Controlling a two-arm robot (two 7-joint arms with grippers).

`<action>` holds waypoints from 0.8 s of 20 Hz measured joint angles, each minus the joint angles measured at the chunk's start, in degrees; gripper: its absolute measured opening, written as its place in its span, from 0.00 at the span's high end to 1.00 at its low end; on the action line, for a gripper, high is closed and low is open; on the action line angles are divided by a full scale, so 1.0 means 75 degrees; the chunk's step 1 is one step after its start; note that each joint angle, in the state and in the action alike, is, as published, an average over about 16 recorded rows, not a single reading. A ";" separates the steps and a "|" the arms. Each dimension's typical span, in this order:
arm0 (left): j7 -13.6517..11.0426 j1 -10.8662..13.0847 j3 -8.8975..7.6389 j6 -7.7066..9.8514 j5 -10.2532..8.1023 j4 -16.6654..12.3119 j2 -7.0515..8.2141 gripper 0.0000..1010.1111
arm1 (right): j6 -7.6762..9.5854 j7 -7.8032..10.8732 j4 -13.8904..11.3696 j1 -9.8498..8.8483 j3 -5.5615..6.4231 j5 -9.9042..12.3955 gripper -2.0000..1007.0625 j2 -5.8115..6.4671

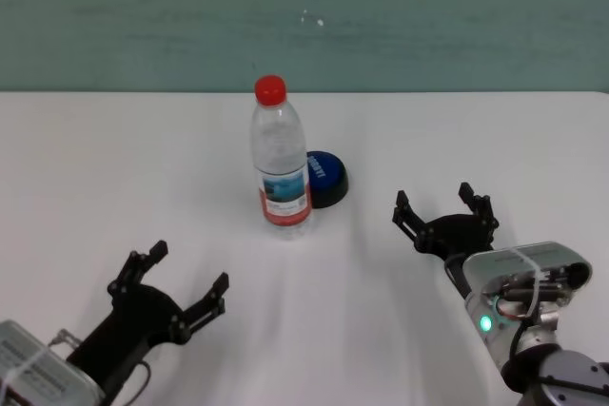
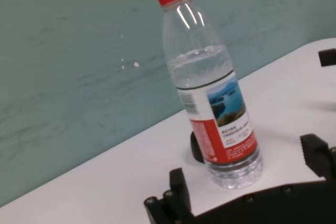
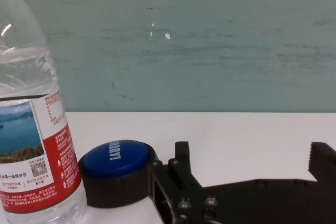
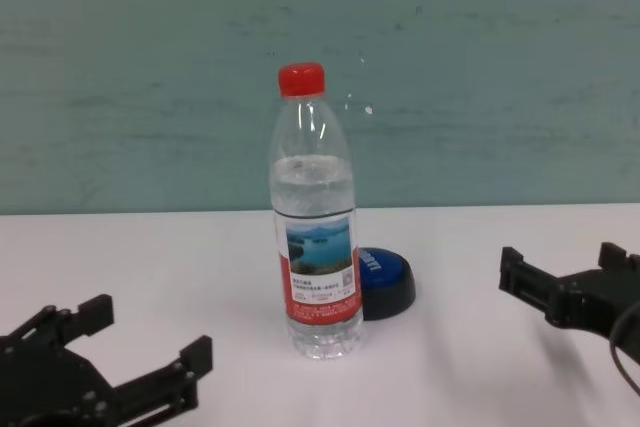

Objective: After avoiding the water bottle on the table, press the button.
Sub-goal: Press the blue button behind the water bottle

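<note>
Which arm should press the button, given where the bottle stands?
Right, probably. The button sits behind and to the right of the bottle, open to the right gripper. From the left gripper, the bottle blocks the way.

Water bottle (image 1: pixel 282 161): clear plastic, red cap, lake-photo label over a red band, upright on the white table (image 1: pixel 86 168), ahead of and between the left hand (image 1: pixel 184 284) and right hand (image 1: pixel 442 215). Button (image 1: pixel 324 177): blue dome, black base, just beside the bottle, possibly touching.
</note>
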 joint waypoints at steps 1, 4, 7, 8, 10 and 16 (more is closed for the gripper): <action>-0.0001 0.0015 -0.0006 -0.0017 -0.0007 0.0006 0.0009 0.01 | 0.0000 0.0000 0.0000 0.0000 0.0000 0.0000 0.00 0.0000; 0.0031 0.0060 -0.0026 -0.0064 -0.0001 0.0035 0.0012 0.01 | 0.0000 0.0000 0.0000 0.0000 0.0000 0.0000 0.00 0.0000; 0.0074 0.0102 -0.0049 -0.0108 0.0015 0.0062 0.0001 0.01 | 0.0000 0.0000 0.0000 0.0000 0.0000 0.0000 0.00 0.0000; 0.0086 0.0114 -0.0056 -0.0122 0.0021 0.0070 -0.0003 0.01 | 0.0000 0.0000 0.0000 0.0000 0.0000 0.0000 0.00 0.0000; 0.0107 0.0132 -0.0065 -0.0146 0.0032 0.0087 -0.0012 0.01 | 0.0000 0.0000 0.0000 0.0000 0.0000 0.0000 0.00 0.0000; 0.0146 0.0147 -0.0078 -0.0189 0.0056 0.0150 -0.0041 0.01 | 0.0000 0.0000 0.0000 0.0000 0.0000 0.0000 0.00 0.0000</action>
